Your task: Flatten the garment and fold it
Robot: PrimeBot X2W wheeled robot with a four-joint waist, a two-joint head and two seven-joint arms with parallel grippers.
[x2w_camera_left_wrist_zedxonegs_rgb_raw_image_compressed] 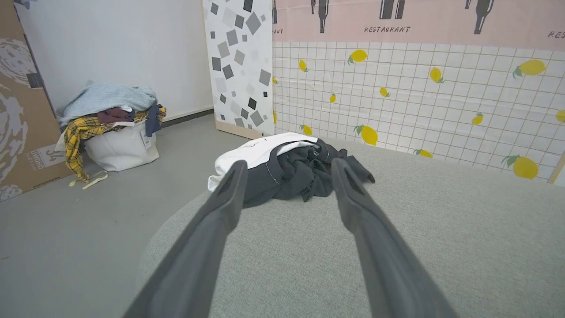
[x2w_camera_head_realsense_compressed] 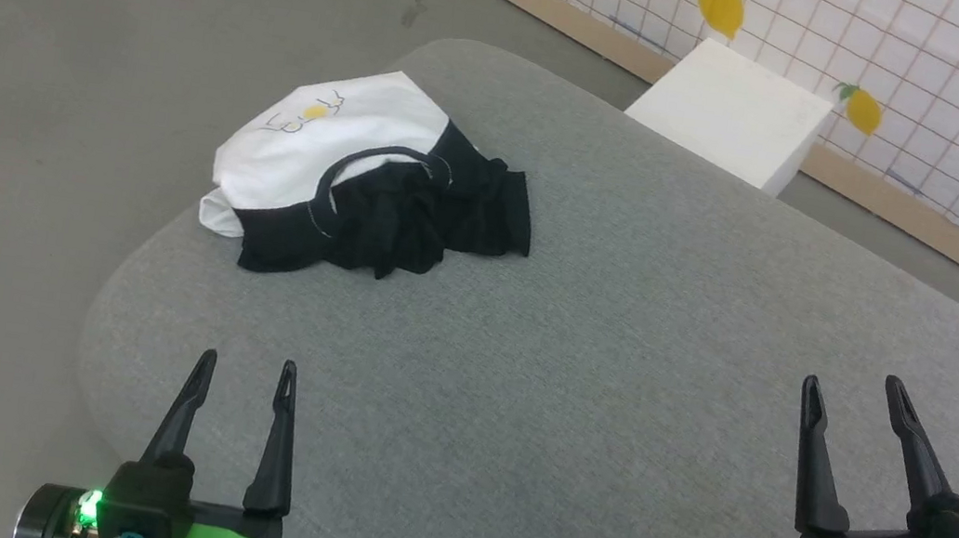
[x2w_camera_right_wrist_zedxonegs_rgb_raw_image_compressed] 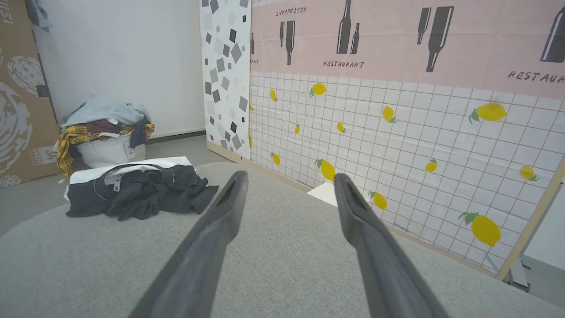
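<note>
The garment (x2w_camera_head_realsense_compressed: 361, 177) lies bunched in a heap on the far left part of the grey padded table (x2w_camera_head_realsense_compressed: 582, 340), white body up with a small yellow print, black sleeves crumpled on its near side. It also shows ahead in the left wrist view as the garment (x2w_camera_left_wrist_zedxonegs_rgb_raw_image_compressed: 282, 163) and at the left in the right wrist view as the garment (x2w_camera_right_wrist_zedxonegs_rgb_raw_image_compressed: 137, 185). My left gripper (x2w_camera_head_realsense_compressed: 246, 363) hovers open near the table's front left, well short of the heap. Over the table's right side, my right gripper (x2w_camera_head_realsense_compressed: 852, 387) is open and empty.
A white block (x2w_camera_head_realsense_compressed: 731, 112) stands beyond the table's far edge by the lemon-patterned wall (x2w_camera_head_realsense_compressed: 938, 80). A white bag heaped with clothes (x2w_camera_left_wrist_zedxonegs_rgb_raw_image_compressed: 112, 132) sits on the grey floor at the far left, next to a cardboard box (x2w_camera_left_wrist_zedxonegs_rgb_raw_image_compressed: 20, 110).
</note>
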